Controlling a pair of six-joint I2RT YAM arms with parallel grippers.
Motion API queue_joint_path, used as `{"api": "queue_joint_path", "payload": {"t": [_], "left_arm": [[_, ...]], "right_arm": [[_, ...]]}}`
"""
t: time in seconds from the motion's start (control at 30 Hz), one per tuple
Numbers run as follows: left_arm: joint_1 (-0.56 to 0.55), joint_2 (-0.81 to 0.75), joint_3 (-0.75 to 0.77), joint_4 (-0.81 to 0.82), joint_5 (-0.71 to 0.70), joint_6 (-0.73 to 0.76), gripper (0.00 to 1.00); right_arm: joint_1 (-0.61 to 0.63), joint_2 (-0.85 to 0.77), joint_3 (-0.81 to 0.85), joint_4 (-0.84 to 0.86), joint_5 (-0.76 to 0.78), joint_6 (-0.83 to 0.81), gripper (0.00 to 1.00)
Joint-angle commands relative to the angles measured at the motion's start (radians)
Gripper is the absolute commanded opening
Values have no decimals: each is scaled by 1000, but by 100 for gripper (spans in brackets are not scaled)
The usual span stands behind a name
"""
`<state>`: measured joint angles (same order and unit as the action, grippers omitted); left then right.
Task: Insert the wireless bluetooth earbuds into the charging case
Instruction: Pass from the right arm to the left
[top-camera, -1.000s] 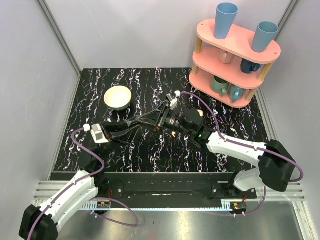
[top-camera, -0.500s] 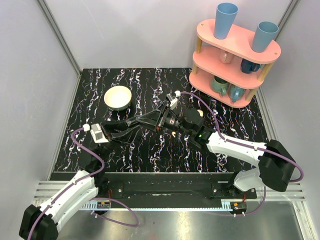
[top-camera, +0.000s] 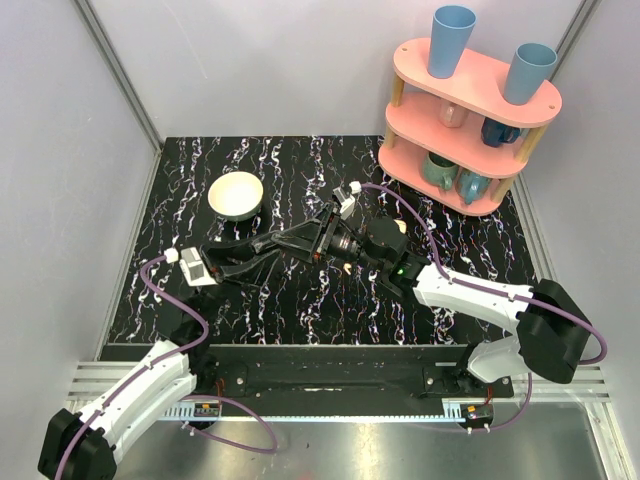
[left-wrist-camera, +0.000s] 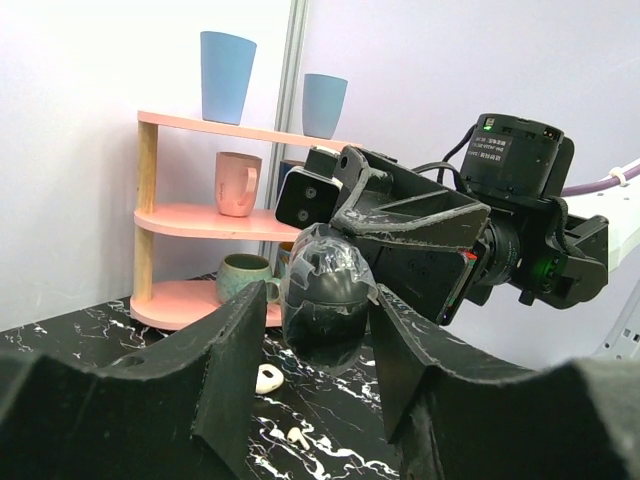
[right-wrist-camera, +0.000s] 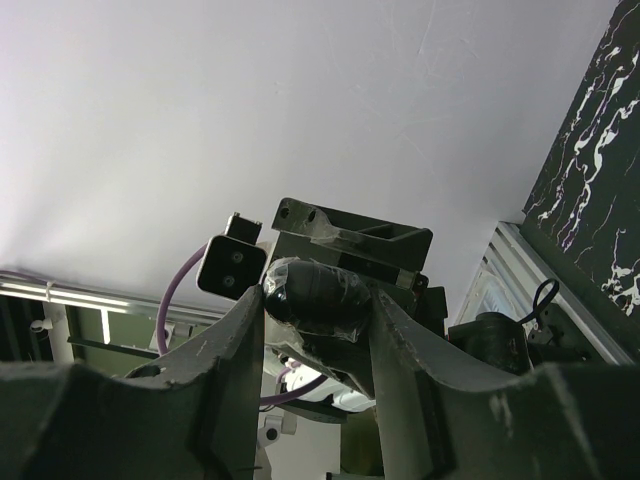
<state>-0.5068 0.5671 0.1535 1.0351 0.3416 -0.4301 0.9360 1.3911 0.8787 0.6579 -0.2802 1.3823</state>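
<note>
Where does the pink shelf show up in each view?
Top external: pink shelf at upper right.
Left wrist: pink shelf at left, in the background.
Right wrist: not in it.
Shared landmark: black marbled table, in all three.

We get bright, even overhead light, with only soft shadows on the marbled tabletop (top-camera: 300, 165). In the wrist views the near fingers (left-wrist-camera: 230, 380) blur, and small glints sit on the dark wrapped ovoid (left-wrist-camera: 325, 295).
</note>
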Motion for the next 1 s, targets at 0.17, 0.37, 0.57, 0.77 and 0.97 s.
{"api": "queue_joint_path", "payload": {"t": [0.17, 0.37, 0.57, 0.77, 0.97], "left_arm": [[-4, 11, 21, 63, -23, -7, 43], [-4, 17, 31, 51, -1, 2, 22], [-6, 2, 17, 63, -24, 25, 0], [-6, -44, -14, 57, -73, 47, 0], [-6, -81, -54, 66, -96, 53, 0]], "right_arm": [[6, 3, 17, 43, -7, 0, 0], [6, 5, 22, 51, -13, 3, 1], [6, 2, 22, 42, -33, -34, 21], [6, -107, 72, -308, 96, -303, 73], [6, -236, 182, -613, 234, -647, 85]]}}
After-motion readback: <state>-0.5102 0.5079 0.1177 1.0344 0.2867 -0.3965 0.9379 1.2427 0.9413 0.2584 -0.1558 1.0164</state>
